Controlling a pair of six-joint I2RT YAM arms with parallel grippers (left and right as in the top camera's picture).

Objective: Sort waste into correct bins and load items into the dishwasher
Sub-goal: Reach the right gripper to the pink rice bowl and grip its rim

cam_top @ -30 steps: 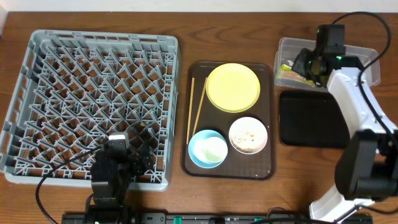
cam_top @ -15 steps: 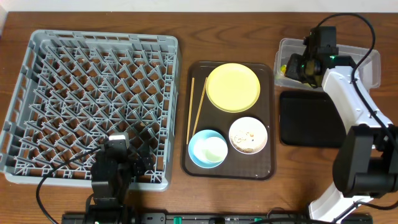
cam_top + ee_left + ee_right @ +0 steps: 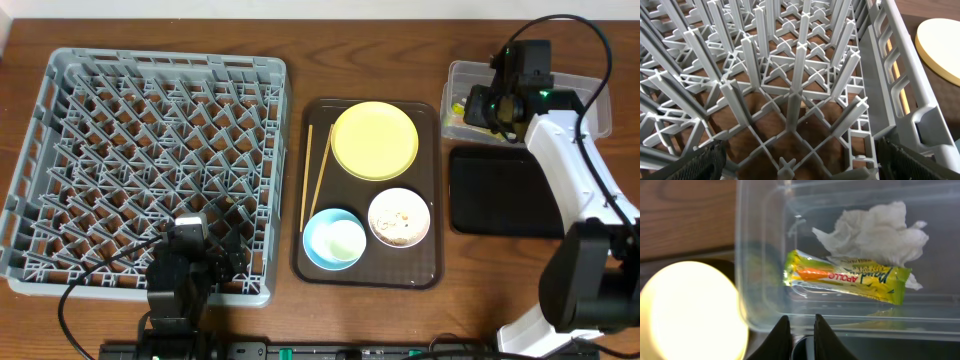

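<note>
The green-and-orange snack wrapper (image 3: 847, 277) and the crumpled white tissue (image 3: 875, 230) lie inside the clear tub (image 3: 590, 110), which also shows in the right wrist view (image 3: 745, 255). My right gripper (image 3: 478, 105) hovers over the tub's left end; its fingers (image 3: 799, 330) are slightly open and empty. The black tray (image 3: 505, 190) sits in front of the tub. The yellow plate (image 3: 374, 140), blue bowl (image 3: 334, 240), cream bowl (image 3: 399, 216) with rice scraps and chopsticks (image 3: 312, 175) lie on the brown tray. My left gripper (image 3: 800, 165) is open over the grey rack (image 3: 150, 160).
The brown serving tray (image 3: 436, 200) lies between the rack and the bins. The rack's pegs (image 3: 800, 75) stand right under the left gripper, near the rack's front right corner. Cables trail from both arms.
The right wrist has shifted slightly over the tub's left end, left and then back. The left arm has not moved.
</note>
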